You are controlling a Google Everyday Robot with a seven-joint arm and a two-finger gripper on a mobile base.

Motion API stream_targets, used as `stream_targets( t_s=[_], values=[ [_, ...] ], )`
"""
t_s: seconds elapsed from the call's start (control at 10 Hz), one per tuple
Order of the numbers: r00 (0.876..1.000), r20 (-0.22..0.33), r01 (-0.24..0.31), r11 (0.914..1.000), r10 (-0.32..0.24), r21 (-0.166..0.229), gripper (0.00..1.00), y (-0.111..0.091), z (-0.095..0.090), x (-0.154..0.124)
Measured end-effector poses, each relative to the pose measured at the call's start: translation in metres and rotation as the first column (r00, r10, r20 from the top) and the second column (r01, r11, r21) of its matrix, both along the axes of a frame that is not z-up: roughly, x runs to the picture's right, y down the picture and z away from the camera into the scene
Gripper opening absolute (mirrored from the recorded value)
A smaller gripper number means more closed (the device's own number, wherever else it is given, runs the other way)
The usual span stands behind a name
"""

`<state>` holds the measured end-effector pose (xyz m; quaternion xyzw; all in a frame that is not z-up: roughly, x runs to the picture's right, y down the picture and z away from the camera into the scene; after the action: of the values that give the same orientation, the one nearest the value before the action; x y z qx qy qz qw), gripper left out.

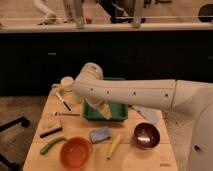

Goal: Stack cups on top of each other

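We see warm overhead light falling on the wooden table and gleaming off the white arm, whose gripper hangs shaded over the green tray, a glint in the maroon bowl, dark cabinets behind.

Two cups at the far left corner of the table: a cream-white cup and a pale green cup; two bowls along the near edge: an orange bowl and a maroon bowl; one green tray; one blue sponge; one gripper, over the tray.
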<state>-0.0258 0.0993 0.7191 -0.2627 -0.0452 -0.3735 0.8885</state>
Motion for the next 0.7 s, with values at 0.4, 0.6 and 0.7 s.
stream_targets(
  t_s=[0.4,0.6,0.7],
  values=[
    [1.0,0.001,-0.002,1.0,0.002,0.0,0.8,0.0,0.0,0.0],
    [1.0,0.011,0.001,0.9999,-0.002,0.01,0.8,-0.003,0.001,-0.01],
    [1.0,0.015,-0.005,0.9998,0.005,0.017,0.8,-0.005,0.001,-0.019]
  ],
)
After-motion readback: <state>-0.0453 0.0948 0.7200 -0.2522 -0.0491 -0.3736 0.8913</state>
